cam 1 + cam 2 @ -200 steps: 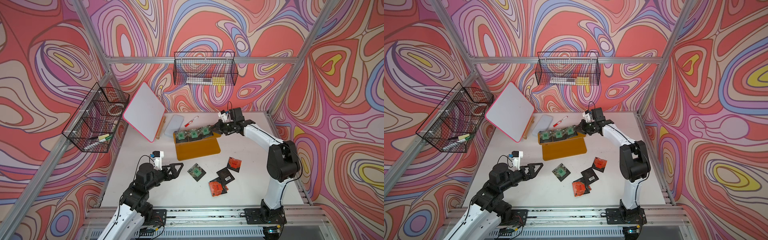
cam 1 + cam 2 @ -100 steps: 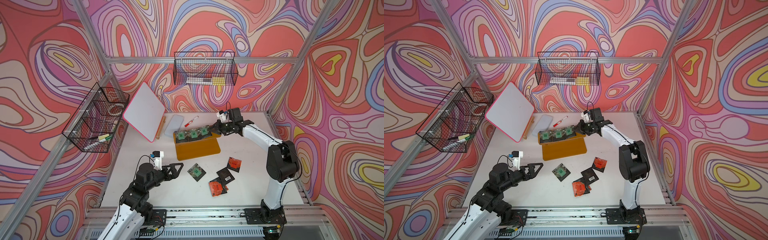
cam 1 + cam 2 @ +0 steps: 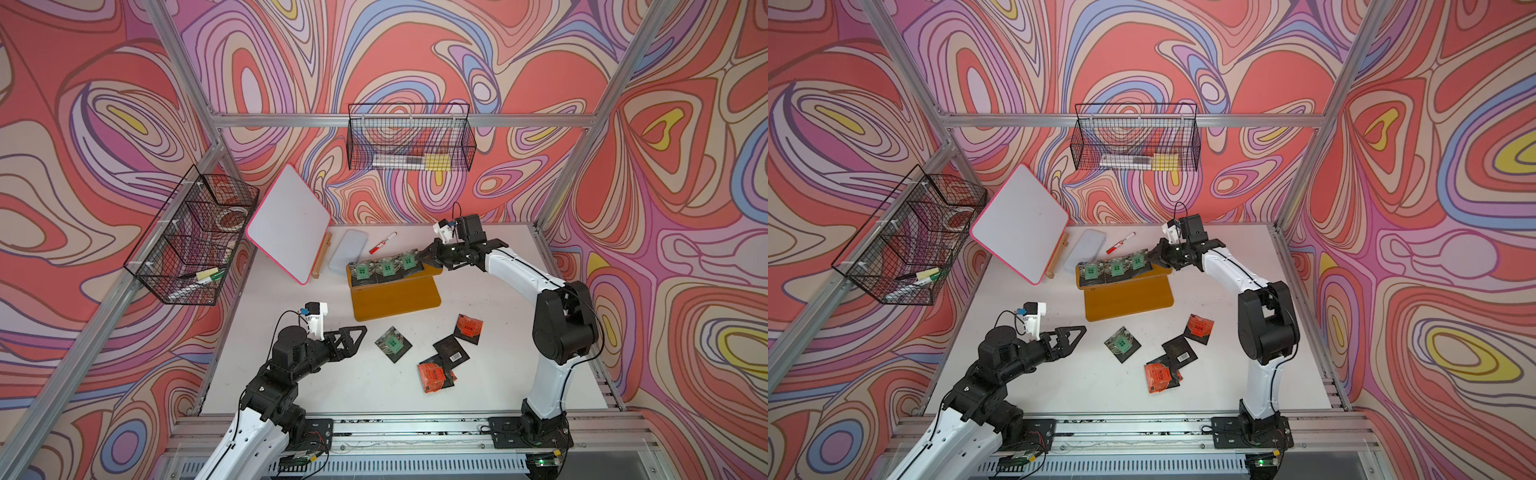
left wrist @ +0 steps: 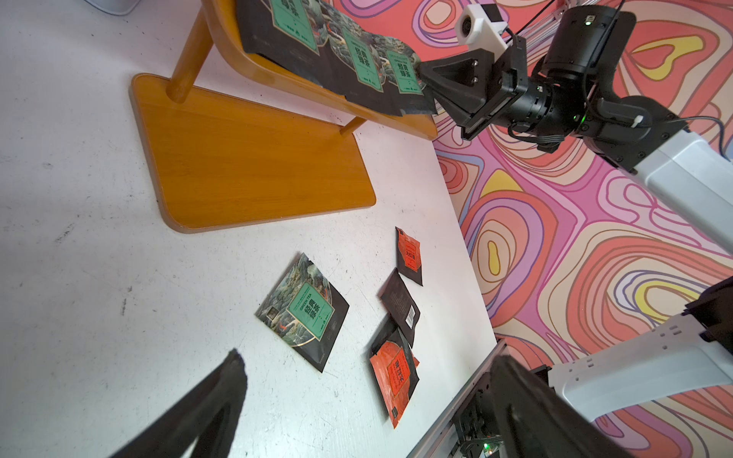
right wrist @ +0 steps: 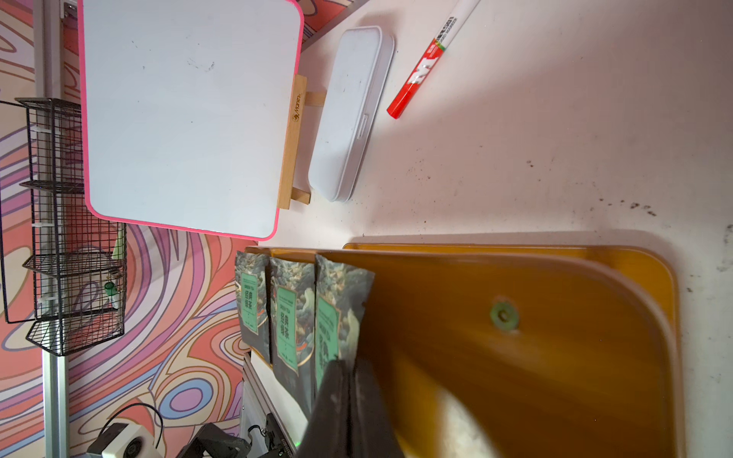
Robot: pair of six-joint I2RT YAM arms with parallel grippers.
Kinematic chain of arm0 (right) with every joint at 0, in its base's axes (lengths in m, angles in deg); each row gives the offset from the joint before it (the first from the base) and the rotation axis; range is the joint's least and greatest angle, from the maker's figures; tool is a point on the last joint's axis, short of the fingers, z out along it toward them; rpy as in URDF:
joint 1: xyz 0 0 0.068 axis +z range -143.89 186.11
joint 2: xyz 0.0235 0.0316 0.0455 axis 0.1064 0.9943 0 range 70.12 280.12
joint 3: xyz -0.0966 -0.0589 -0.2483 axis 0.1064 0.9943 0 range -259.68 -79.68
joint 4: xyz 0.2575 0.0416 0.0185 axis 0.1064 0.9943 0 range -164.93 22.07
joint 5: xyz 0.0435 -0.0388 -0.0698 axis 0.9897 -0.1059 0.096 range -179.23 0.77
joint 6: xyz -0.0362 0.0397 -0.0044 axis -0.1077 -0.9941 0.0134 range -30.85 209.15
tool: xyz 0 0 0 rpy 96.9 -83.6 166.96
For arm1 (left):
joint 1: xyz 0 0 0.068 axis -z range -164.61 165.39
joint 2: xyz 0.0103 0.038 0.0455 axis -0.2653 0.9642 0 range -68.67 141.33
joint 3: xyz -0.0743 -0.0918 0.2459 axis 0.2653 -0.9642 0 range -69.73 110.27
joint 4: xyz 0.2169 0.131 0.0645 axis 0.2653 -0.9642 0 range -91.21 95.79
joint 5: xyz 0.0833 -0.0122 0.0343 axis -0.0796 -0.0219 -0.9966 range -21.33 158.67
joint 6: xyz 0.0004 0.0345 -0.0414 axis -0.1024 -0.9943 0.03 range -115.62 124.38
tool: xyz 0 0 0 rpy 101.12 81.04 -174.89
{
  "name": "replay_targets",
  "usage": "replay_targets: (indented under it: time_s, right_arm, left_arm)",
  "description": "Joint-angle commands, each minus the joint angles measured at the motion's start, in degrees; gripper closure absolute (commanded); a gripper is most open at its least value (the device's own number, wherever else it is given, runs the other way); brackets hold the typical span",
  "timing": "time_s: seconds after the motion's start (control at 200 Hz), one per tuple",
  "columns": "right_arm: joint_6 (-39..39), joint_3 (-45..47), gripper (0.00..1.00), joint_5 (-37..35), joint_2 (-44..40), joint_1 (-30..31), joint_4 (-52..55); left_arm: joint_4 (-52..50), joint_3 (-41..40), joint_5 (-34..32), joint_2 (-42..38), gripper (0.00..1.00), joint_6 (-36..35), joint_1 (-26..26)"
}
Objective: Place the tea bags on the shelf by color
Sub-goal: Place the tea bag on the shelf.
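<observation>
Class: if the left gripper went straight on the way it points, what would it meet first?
Probably the loose green-labelled square tea sachet on the white table; the open left gripper points at it, though height is unclear.

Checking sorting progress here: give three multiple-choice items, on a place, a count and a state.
1. The loose green tea bag lies: A on the table by the left claw; B in a basket; C on the whiteboard.
2. Green tea bags on the shelf: A two; B three; C four.
3. The left claw is: A shut on a marker; B open, empty; C gripping a bag.
Key: A, it lies flat on the white tabletop; B, three green labels in a row; B, fingers spread, nothing between.
</observation>
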Motion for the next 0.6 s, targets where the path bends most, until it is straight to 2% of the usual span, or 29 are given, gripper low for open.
replay_targets:
  time_s: [0.0,0.175,0.596]
  right_arm:
    - [1.1,-1.8,0.88,-1.1,1.3,0.4,1.3]
    - [2.0,-2.6,0.82,-1.9,1.4,0.4,2.9]
    - [4.4,-3.7,0.77,-5.4,0.6,0.4,6.7]
  left_arm:
    - [-0.4,-0.6,-0.3,-0.7,0.01,-0.8,0.4]
    - [-0.4,-0.7,-0.3,-0.7,0.01,-0.8,0.4]
    - [-0.4,-0.7,-0.3,-0.8,0.01,-0.7,0.4]
